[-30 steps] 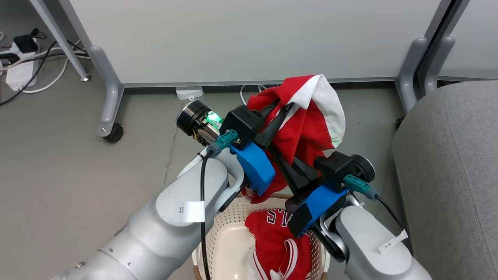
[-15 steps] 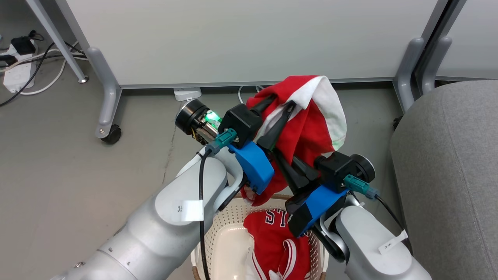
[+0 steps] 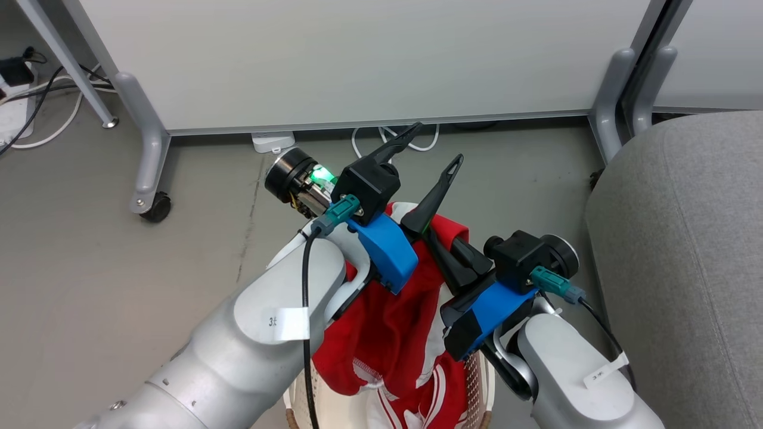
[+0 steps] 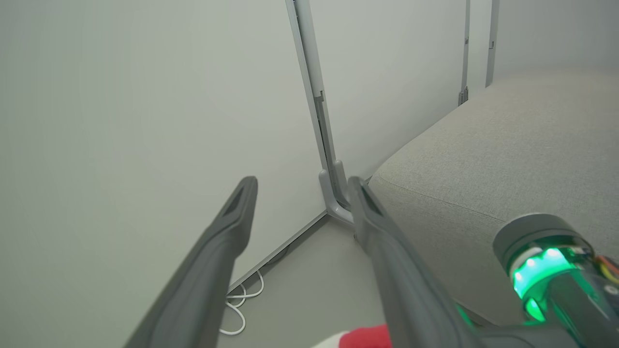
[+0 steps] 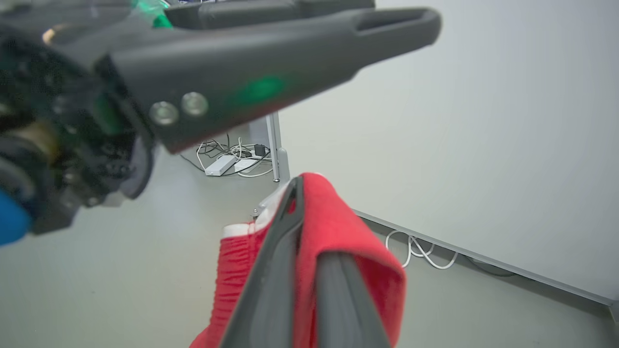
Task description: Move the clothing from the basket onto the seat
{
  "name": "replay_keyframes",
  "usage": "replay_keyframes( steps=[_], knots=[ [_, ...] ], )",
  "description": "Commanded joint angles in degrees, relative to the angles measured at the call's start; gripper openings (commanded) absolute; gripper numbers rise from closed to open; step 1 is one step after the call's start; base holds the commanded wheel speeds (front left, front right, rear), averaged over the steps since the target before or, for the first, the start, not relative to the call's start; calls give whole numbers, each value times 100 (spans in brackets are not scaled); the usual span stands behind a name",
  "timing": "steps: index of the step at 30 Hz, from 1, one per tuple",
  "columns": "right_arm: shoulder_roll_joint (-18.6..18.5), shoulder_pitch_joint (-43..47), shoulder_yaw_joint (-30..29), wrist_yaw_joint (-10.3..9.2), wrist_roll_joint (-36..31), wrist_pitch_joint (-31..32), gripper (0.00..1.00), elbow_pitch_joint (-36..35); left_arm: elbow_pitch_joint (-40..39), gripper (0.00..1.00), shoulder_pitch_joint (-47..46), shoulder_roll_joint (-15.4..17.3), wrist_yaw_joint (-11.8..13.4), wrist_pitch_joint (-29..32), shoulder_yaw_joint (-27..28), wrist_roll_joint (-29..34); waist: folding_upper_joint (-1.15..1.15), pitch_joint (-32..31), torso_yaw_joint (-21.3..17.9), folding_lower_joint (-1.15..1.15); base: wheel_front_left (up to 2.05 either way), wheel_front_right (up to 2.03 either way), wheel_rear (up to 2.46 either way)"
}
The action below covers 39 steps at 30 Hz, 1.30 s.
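Observation:
My left gripper (image 3: 434, 145) stands open and holds nothing, its fingers (image 4: 242, 203) spread in front of the white panel. Below it, my right gripper (image 3: 448, 257) is shut on the clothing (image 3: 387, 322), a red garment with white stripes. The garment hangs from those fingers down into the basket (image 3: 477, 387). In the right wrist view the red cloth (image 5: 338, 217) drapes over my right fingers (image 5: 283, 241), and a left finger (image 5: 290, 63) crosses the top. The grey seat (image 3: 685, 250) lies to the right, also seen beyond the left fingers (image 4: 508, 145).
A white partition panel (image 3: 357, 53) on grey legs stands ahead, with a caster (image 3: 156, 208) at the left and a foot (image 3: 605, 101) beside the seat. A power strip and cables (image 3: 18, 113) lie at the far left. A white cable (image 3: 417, 143) loops under the panel.
My left gripper has opened and let go of the red garment. The garment has dropped from its raised bunch and now hangs from the right gripper over the basket. The camera shifted slightly.

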Motion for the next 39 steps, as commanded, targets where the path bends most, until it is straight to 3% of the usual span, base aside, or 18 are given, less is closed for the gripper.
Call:
replay_keyframes(
  steps=[1,13,39],
  knots=[
    [-21,65,-46,3,-56,-22,0,-50,-18,100,-5,28,17,-29,3,6,0,29,-47,0,0,0,0],
    [-21,132,-527,3,-248,-22,0,-208,-167,100,57,122,66,-29,12,80,0,251,-628,0,0,0,0],
    [-16,606,-2596,3,-901,-22,0,-1133,-708,100,135,202,51,115,-455,344,0,938,-2330,0,0,0,0]
  ],
)
